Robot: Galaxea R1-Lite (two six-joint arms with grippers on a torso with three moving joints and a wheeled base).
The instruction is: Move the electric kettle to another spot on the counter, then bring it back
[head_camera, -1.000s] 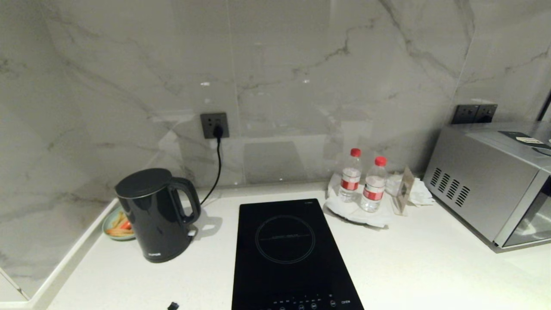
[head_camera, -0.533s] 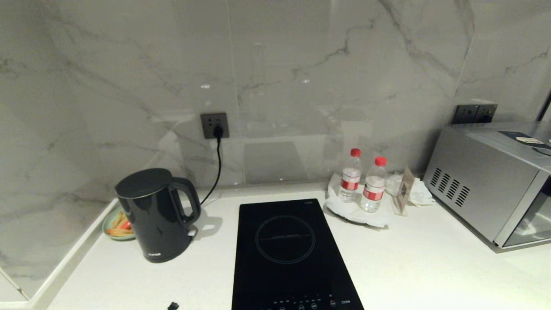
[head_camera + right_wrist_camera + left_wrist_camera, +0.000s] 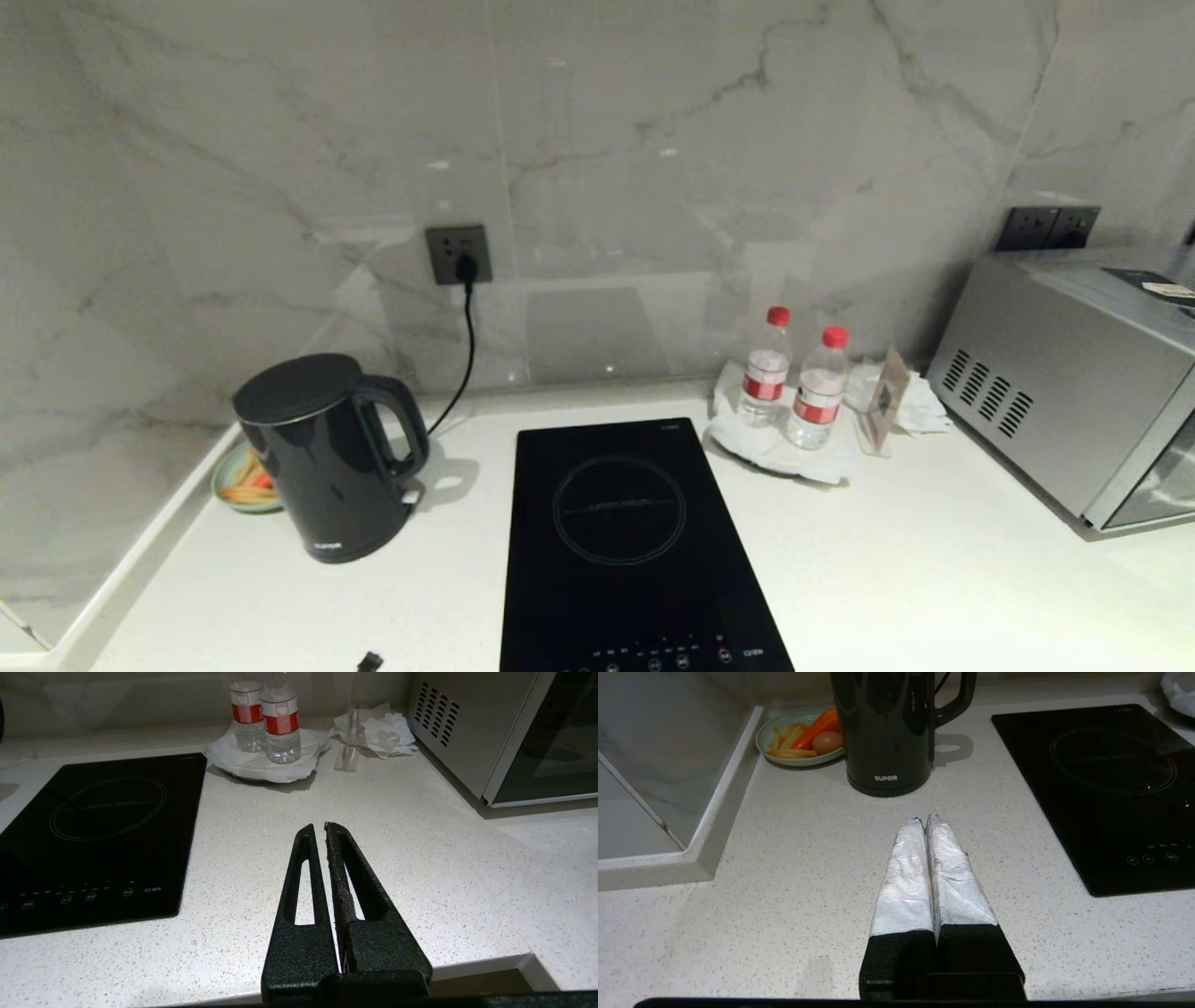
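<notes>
Kettle point(image 3: 322, 457) upright at bench point(image 3: 915, 569) back-left, beside hob, handle facing hob. Left pincer point(image 3: 924, 820) pressed together, short of kettle; right pincer point(image 3: 317, 828) together, idle. Spread left pincer, approach handle level, grip mid-loop.

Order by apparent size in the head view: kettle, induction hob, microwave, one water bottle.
1. Induction hob, cut off below.
2. Microwave, cut off at the right.
3. Electric kettle.
4. Water bottle.
</notes>
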